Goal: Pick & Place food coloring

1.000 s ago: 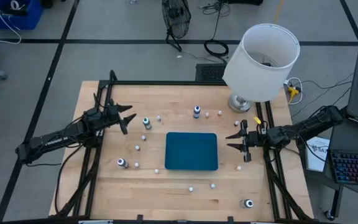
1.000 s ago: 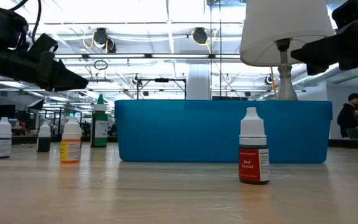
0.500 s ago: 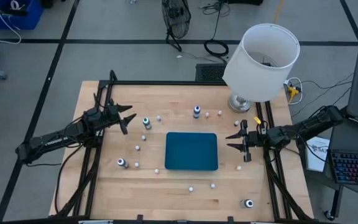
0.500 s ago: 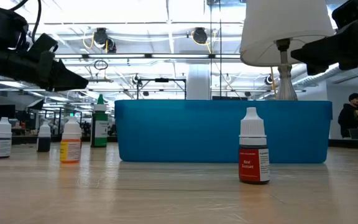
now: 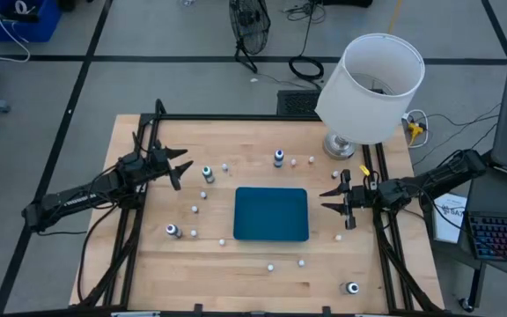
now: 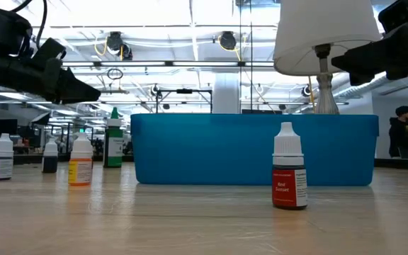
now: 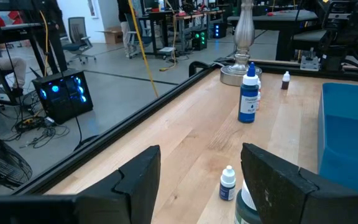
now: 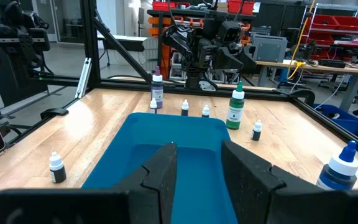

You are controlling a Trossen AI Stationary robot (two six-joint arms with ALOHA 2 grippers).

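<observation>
Left gripper [image 5: 180, 167] fingers apart, empty, above the table's [image 5: 359, 273] left side; green-capped bottle [image 5: 208, 173] just beside. Right gripper [image 5: 333, 198] fingers apart, empty, just right of the teal tray [image 5: 272, 214]. Food coloring bottles [image 5: 279, 158] scattered around the tray, none inside. Lamp [image 5: 370, 88] at far right corner. Low view shows a red-labelled bottle [image 6: 289, 177] before the tray and a person [image 6: 404, 131] behind.

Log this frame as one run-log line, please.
left gripper: open, empty, hovering left of tray | right gripper: open, empty, hovering right of tray | bottles: scattered on table | tray: empty
</observation>
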